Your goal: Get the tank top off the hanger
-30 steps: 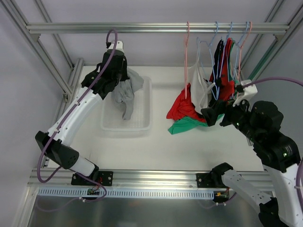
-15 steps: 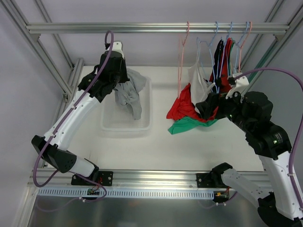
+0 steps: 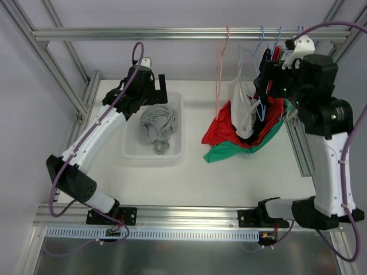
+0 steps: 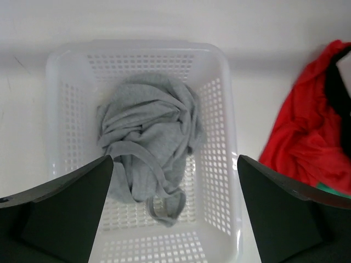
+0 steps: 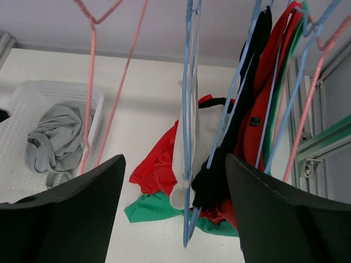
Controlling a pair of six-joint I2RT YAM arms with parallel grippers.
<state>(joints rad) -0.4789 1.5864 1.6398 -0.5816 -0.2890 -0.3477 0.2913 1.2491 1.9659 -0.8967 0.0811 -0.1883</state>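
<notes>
Grey tank top (image 4: 148, 137) off, lying in basket (image 4: 55, 109), far-left area of table (image 3: 195, 172). Pink hanger (image 3: 219, 74) bare. L fingers (image 4: 66, 208) apart, empty, over basket. R fingers (image 5: 60, 208) apart, empty, by hung garments (image 5: 249, 109), far-right corner.

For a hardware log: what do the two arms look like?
The left arm and right arm share white links, black joints and black wrists; a purple cable loops along each. Their jaws are dark, plain wedges.

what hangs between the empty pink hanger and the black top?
A blue hanger carrying a white top; the right wrist view shows it.
</notes>
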